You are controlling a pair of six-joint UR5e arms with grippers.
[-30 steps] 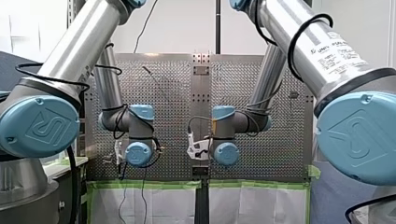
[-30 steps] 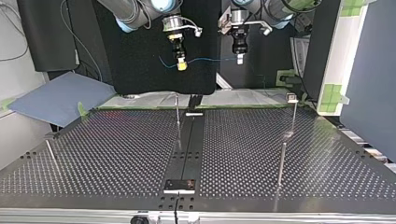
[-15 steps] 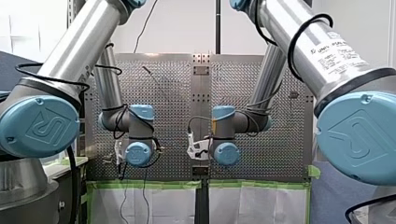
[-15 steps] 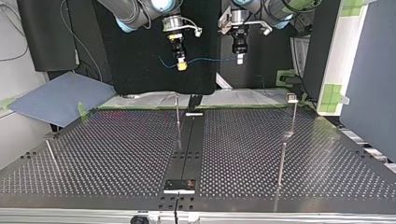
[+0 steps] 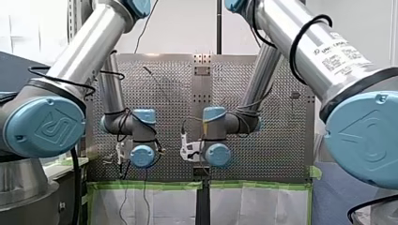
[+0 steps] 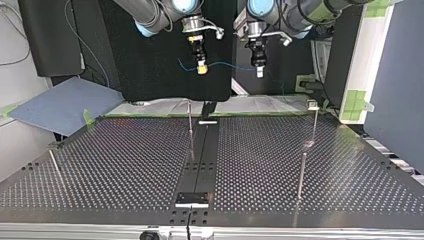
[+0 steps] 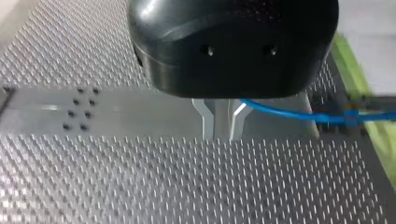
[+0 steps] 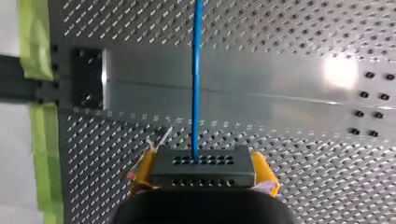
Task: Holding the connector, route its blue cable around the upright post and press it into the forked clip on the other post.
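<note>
In the right wrist view a black connector (image 8: 203, 171) sits between the yellow pads of my left gripper (image 8: 204, 161), which is shut on it. The blue cable (image 8: 196, 70) runs straight ahead from it over the table. In the top view my right gripper (image 6: 201, 69) hangs above the table's far edge, and the cable (image 6: 227, 65) sags across to my left gripper (image 6: 258, 71). In the left wrist view the metal fingers (image 7: 207, 116) of my right gripper (image 7: 222, 135) stand close together on the cable (image 7: 280, 111). A thin upright post (image 6: 190, 120) and a post with a clip head (image 6: 313, 105) stand below.
The perforated table (image 6: 125, 165) also carries a shorter post (image 6: 301, 175) at the top view's right and a slanted pin (image 6: 55, 165) at its left. A black plate (image 6: 191, 199) lies on the centre strip near the front edge. A blue sheet (image 6: 60, 105) lies off the table's left corner.
My right gripper, with the connector, has moved toward my right gripper, to the top view's right. The left gripper has dropped slightly. The cable between them hangs slacker.
</note>
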